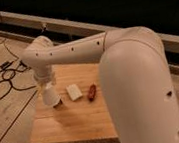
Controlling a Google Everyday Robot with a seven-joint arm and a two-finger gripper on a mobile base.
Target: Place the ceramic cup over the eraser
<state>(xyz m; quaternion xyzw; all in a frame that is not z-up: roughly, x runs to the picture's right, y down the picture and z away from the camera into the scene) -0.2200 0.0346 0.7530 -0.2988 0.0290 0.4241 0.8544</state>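
The white ceramic cup (49,95) hangs mouth-down under my gripper (45,85), over the left part of the wooden table (75,123). The gripper is shut on the cup. The dark eraser (59,104) peeks out at the cup's lower right rim, and the cup covers part of it. I cannot tell whether the cup touches the table.
A flat white block (74,92) lies right of the cup, and a reddish-brown oblong thing (91,92) lies beyond it. My bulky arm (134,79) hides the table's right side. Black cables (3,81) lie on the floor to the left.
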